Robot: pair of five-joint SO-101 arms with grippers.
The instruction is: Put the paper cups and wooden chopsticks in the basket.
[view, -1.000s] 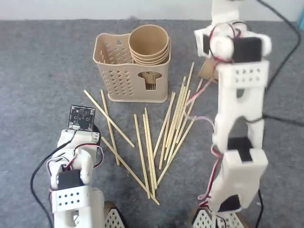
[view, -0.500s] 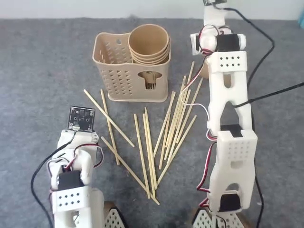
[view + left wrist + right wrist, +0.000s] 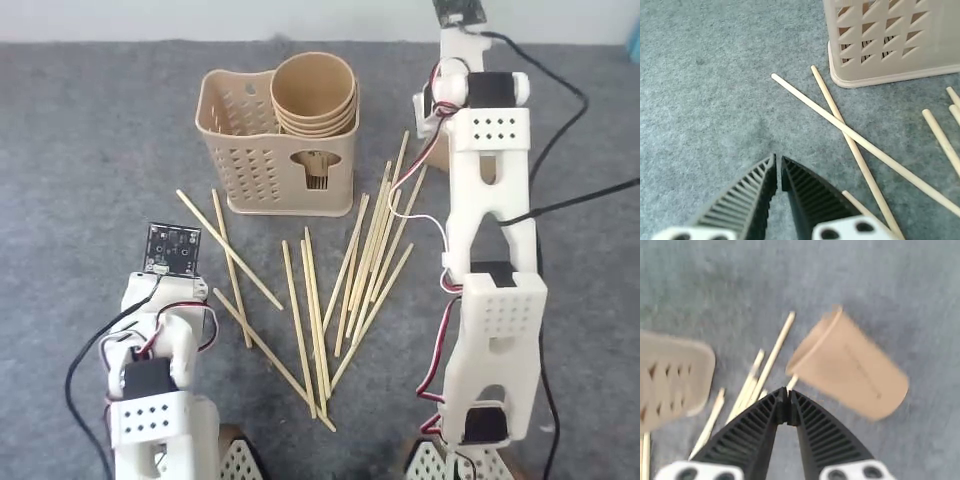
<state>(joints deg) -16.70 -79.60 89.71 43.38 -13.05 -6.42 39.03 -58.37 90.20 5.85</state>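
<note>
Grey, carpet-like surface under soft, even light

The surface (image 3: 80, 150) is covered in a mottled grey fabric with a short, felted nap, and it runs out to both sides and the near edge of the high view. Along its far edge lies a plain pale band (image 3: 200, 18); I cannot tell whether this is wall or board. Shadows are faint and short.

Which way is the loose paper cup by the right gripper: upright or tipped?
Tipped. The paper cup lies on its side on the carpet, its whole side wall showing.
</note>
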